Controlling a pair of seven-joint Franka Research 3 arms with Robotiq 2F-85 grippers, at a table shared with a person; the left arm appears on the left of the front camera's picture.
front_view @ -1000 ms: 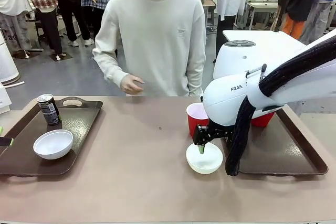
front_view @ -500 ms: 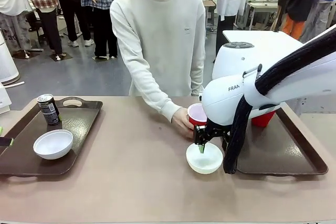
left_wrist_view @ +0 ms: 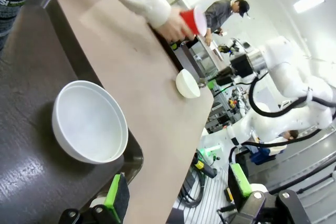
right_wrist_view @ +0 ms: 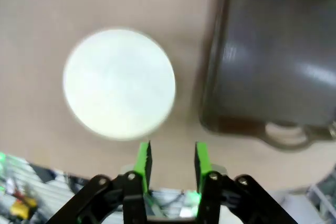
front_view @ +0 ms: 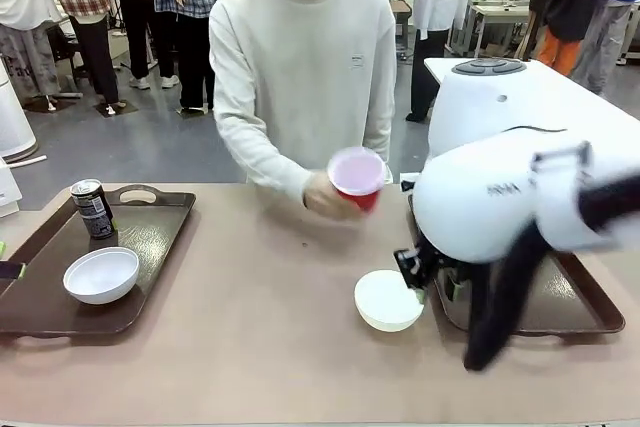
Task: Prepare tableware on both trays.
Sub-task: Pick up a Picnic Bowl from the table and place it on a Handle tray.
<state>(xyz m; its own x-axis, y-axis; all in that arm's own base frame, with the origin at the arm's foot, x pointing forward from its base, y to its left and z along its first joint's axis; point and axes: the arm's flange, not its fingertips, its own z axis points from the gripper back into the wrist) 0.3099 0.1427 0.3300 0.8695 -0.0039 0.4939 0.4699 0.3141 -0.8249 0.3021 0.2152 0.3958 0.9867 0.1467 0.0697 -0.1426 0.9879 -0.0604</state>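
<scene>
The person stands at the far side of the tabletop (front_view: 250,347) and holds a red plastic cup (front_view: 357,175) in one hand (front_view: 322,194); the cup is in the air above the tabletop, tilted so that its white inside faces the camera; on the robot's left, the left tray (front_view: 160,232) carries a dark drink can (front_view: 93,209) standing upright in its far corner and a white bowl (front_view: 101,274) nearer the robot, the two apart from each other; the left wrist view shows the left end effector (left_wrist_view: 177,191) with its fingers wide apart and nothing between them, at the near edge of this tray and close to the bowl on it; a second white bowl (front_view: 389,299) sits on the bare tabletop, just beside the left rim of the right tray (front_view: 575,307) and not on it; the right arm (front_view: 500,207) reaches over this tray; the right end effector (right_wrist_view: 172,158) points down at the tabletop, just beside the rim of the second bowl and near the tray's corner; its green fingers (right_wrist_view: 144,157) stand with a narrow gap and hold nothing; the bowl lies past the fingertips, not between them.
</scene>
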